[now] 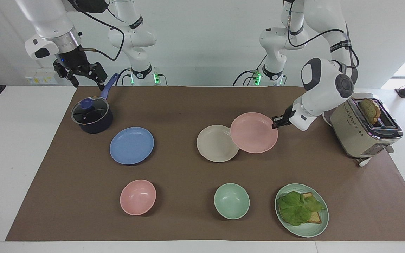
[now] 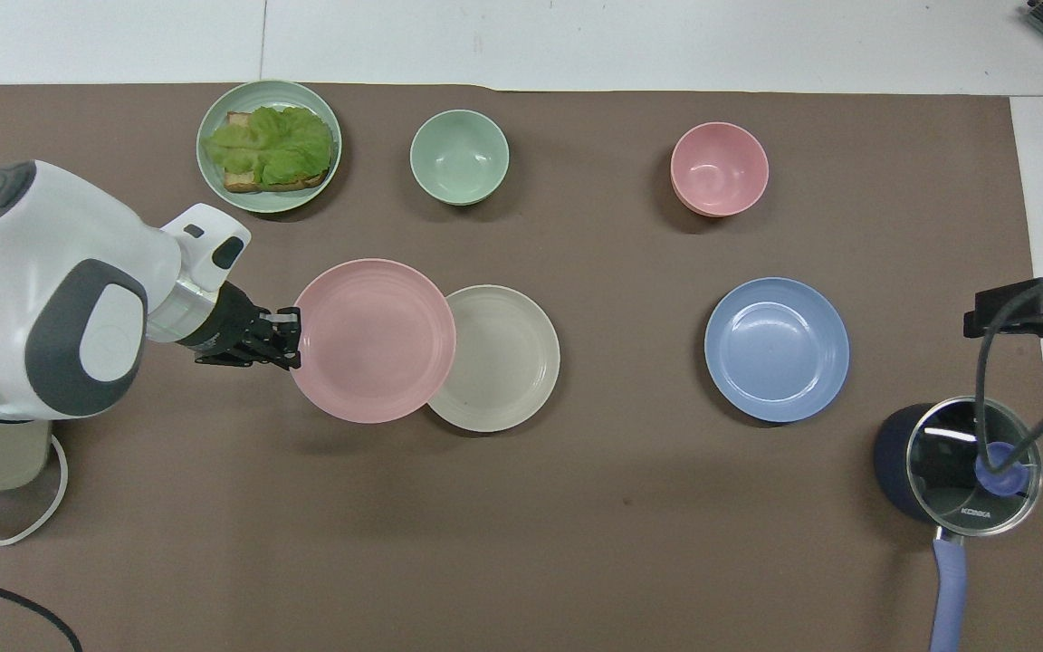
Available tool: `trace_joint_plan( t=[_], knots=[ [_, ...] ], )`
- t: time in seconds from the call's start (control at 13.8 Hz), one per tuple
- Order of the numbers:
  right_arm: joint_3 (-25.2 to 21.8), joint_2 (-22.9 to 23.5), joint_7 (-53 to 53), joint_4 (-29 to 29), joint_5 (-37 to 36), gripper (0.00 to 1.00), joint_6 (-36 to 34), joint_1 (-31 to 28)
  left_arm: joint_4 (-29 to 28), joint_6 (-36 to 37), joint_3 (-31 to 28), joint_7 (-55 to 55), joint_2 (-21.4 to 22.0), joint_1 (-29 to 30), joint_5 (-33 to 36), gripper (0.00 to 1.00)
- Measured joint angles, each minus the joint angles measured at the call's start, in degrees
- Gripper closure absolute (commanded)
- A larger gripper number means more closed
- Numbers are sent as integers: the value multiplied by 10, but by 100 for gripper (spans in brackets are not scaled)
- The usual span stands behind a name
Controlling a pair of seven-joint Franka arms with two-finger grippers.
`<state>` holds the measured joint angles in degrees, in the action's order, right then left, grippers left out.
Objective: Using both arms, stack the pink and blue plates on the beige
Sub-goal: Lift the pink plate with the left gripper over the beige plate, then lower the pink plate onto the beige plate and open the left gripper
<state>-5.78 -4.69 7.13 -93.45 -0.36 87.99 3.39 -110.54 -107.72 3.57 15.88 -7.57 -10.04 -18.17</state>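
1. The right pincer (image 1: pixel 83 79) waits in the air near the pot, away from its handle, at the right arm's end of the counter (image 1: pixel 188 105), its fingers spread apart and empty. I judge it is parked there to stay clear until the blue plate's turn comes.
2. The pot (image 1: pixel 91 116) with its glass lid sits near the robots at that same end and has no part in the stacking.
3. The blue plate (image 1: pixel 132 145) lies flat on the brown mat, well apart from the beige plate and farther from the robots than the pot. It is not yet stacked.
4. The pink bowl (image 1: pixel 137 197) and the green bowl (image 1: pixel 231 201) stand in the row farthest from the robots, out of the path between the plates.
5. The beige plate (image 1: pixel 214 146) lies flat in the middle of the counter. It is the base of the stack, so it stays where both arms can reach it.
6. The pink plate (image 1: pixel 254 132) is raised off the mat and overlaps the beige plate's edge on the side toward the left arm's end. It is not centred over it yet.
7. The left pincer (image 1: pixel 276 123) is clamped on the pink plate's rim, the arm reaching in low from its own end. A rim hold probably suits a shallow plate, leaving the underside free to settle onto the beige one.
8. The green plate (image 1: pixel 320 225) with lettuce and bread, and the toaster (image 1: pixel 359 135), stay aside at the left arm's end.
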Motion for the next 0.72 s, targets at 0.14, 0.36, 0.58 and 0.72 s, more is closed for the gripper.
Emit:
trace_joint_plan(
  t=[0.14, 0.36, 0.58, 0.72],
  knots=[
    [0, 0, 0, 0, 0, 0, 0, 0, -13, -37, 1, 43, 0, -37, -9, 100],
    [0, 0, 0, 0, 0, 0, 0, 0, -47, -104, 1, 88, 0, -83, -16, 100],
    [0, 0, 0, 0, 0, 0, 0, 0, -59, -132, 1, 109, 0, -109, -36, 100],
    [0, 0, 0, 0, 0, 0, 0, 0, -65, -152, 0, 122, -3, -127, -39, 100]
  ],
)
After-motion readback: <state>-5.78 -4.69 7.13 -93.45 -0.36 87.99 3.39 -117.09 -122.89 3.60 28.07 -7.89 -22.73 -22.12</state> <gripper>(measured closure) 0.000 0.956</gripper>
